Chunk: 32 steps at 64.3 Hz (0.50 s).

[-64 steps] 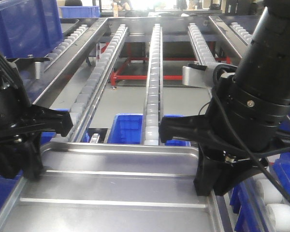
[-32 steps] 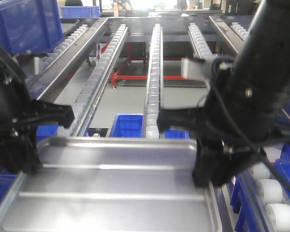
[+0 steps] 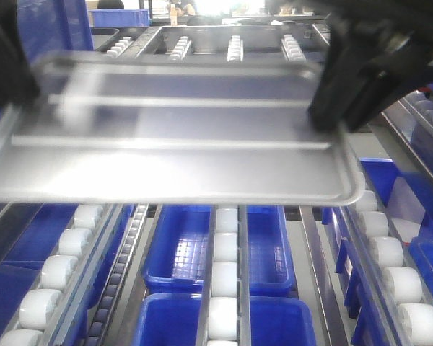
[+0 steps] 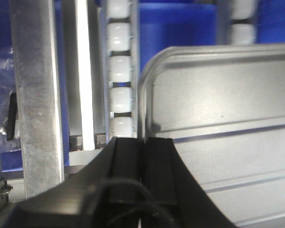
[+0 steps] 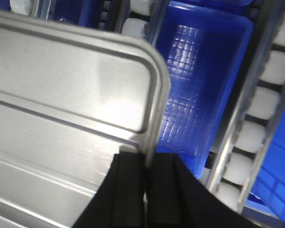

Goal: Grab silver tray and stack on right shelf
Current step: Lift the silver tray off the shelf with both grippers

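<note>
The silver tray (image 3: 173, 151) hangs level in the air, blurred, its two ridges running left to right. My left gripper (image 3: 7, 72) is shut on its left rim and my right gripper (image 3: 339, 108) on its right rim. In the left wrist view the black fingers (image 4: 128, 161) pinch the rim near a rounded corner of the tray (image 4: 228, 109). In the right wrist view my gripper (image 5: 146, 180) clamps the rim of the tray (image 5: 61, 95). Roller rails of a rack level (image 3: 234, 47) show beyond the tray's far edge. The shelf's front crossbar is hidden.
Under the tray run lower rails of white rollers (image 3: 224, 245), with more at the right (image 3: 390, 267). Blue bins (image 3: 216, 252) sit between them, one also under the tray's right rim (image 5: 204, 71). A steel upright (image 4: 35, 95) and rollers (image 4: 119, 71) stand left of the tray.
The tray has gone from low at the front of the view up into its upper half, both grippers with it. Rollers and blue bins now show beneath it.
</note>
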### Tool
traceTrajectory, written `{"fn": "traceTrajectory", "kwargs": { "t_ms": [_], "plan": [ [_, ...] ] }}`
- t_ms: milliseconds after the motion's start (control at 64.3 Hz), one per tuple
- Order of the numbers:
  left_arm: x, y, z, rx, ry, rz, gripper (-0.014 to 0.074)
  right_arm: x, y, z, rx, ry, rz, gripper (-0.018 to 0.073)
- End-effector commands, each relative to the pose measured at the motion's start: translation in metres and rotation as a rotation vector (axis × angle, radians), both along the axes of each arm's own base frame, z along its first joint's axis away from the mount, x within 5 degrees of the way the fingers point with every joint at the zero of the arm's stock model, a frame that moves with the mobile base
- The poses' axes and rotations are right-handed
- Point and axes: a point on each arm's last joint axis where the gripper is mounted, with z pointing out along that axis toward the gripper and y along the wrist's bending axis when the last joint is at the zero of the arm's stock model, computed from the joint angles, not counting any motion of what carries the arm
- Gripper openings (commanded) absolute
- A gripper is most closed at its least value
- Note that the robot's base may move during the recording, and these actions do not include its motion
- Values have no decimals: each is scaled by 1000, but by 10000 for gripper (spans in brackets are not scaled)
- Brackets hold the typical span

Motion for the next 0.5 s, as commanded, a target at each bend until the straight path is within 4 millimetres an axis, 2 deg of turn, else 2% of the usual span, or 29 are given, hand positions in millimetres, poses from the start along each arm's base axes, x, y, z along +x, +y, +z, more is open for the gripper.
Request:
{"fn": "traceTrajectory", "kwargs": {
  "t_ms": [0, 109, 482],
  "plan": [
    [-7, -5, 36, -44, -130, -10, -94, -6, -7, 22, 2, -77, 14, 57],
    [-8, -13, 43, -39, -164, 2, -94, -7, -8, 22, -12, -70, 15, 57],
    [-1, -21, 27, 21, -104, -1, -94, -7, -8, 22, -13, -72, 15, 57]
  ]
}}
